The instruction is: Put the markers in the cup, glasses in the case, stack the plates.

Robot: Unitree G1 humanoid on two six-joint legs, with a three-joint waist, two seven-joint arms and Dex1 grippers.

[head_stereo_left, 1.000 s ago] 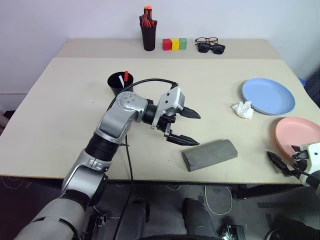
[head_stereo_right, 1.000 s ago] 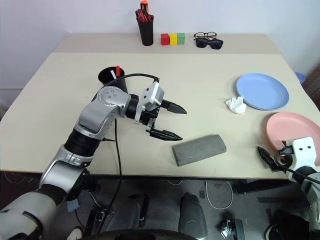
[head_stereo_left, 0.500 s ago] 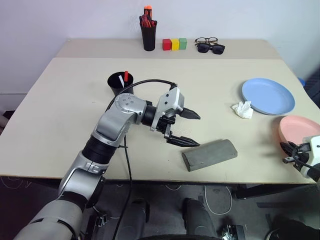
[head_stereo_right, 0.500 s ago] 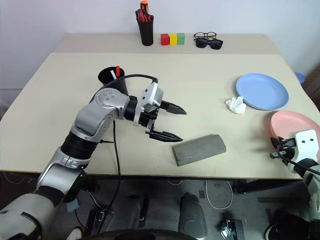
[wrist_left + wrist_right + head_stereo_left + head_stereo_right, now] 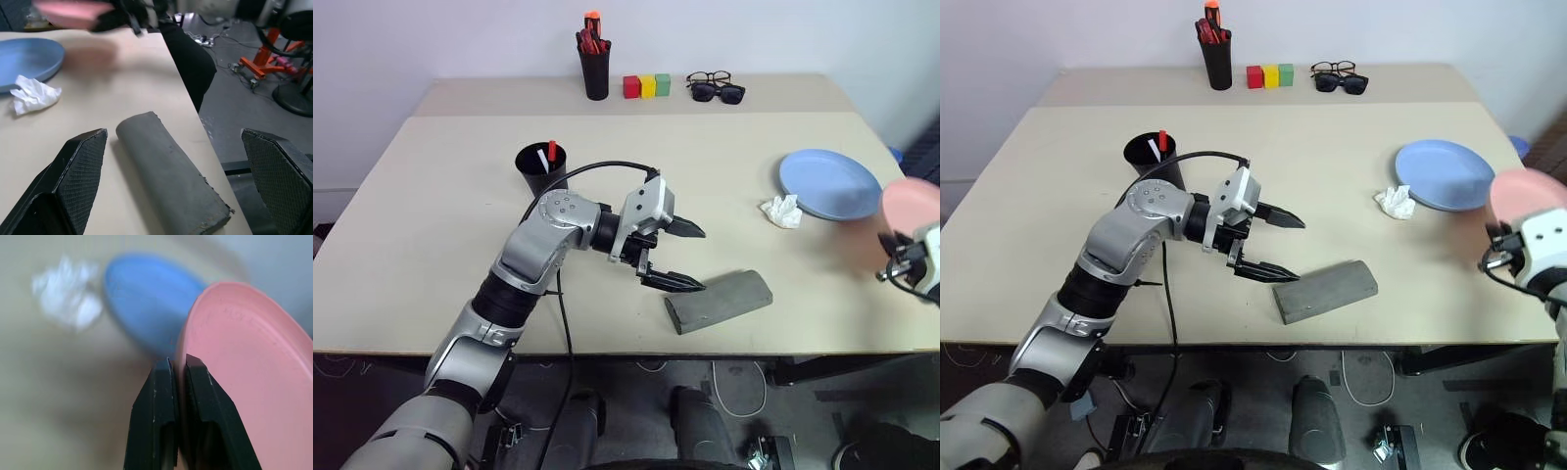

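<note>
My right gripper (image 5: 178, 366) is shut on the rim of the pink plate (image 5: 244, 367), holding it tilted in the air off the table's right side. The light blue plate (image 5: 829, 183) lies flat on the table just beyond it. My left gripper (image 5: 695, 258) stands open, pointing right, its fingertips beside the left end of the closed grey case (image 5: 718, 302). Behind the left arm stands the black cup (image 5: 540, 168), and the markers (image 5: 548, 154) stick out of it, one white and one red. The glasses (image 5: 708, 77) rest at the table's far edge.
Black sunglasses (image 5: 718, 93) lie just in front of the glasses. Beside them are red, yellow and green blocks (image 5: 645, 86) and a slim black pen cup (image 5: 595, 70) with red-orange pens. A crumpled white tissue (image 5: 780, 210) lies left of the blue plate.
My right gripper closed on the near rim of the pink plate and lifted it off the table, up and forward. The left arm kept still.
</note>
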